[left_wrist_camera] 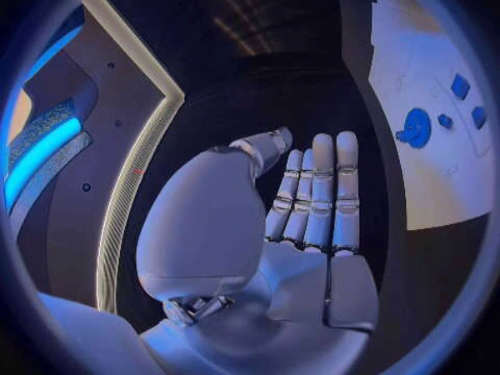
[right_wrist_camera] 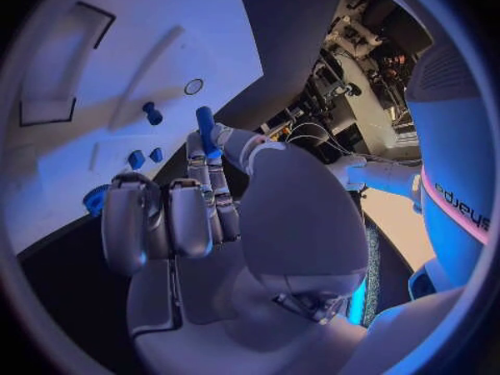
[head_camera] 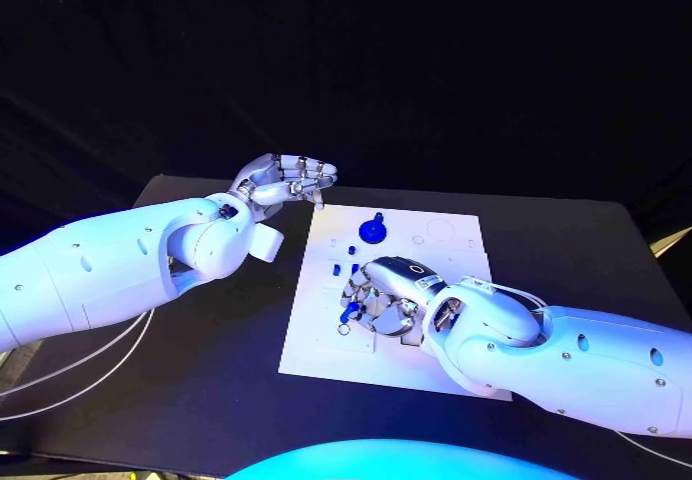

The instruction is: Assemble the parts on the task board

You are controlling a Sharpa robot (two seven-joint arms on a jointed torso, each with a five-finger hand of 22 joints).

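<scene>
The white task board lies in the middle of the black table. The right hand is over the board's middle, its fingers curled. In the right wrist view it pinches a small blue peg between thumb and a fingertip, held well above the white surface. The other fingers are folded in side by side. The left hand sits off the board near its far left corner, above the table. In the left wrist view its fingers stand straight and pressed together, the thumb beside them, with nothing in its grasp. On the board's far half rests a round blue disc. Between it and the right hand lie two small blue blocks, one of them just beside the hand. A small blue piece shows at the right hand's fingertips, though I cannot tell if it touches them.
</scene>
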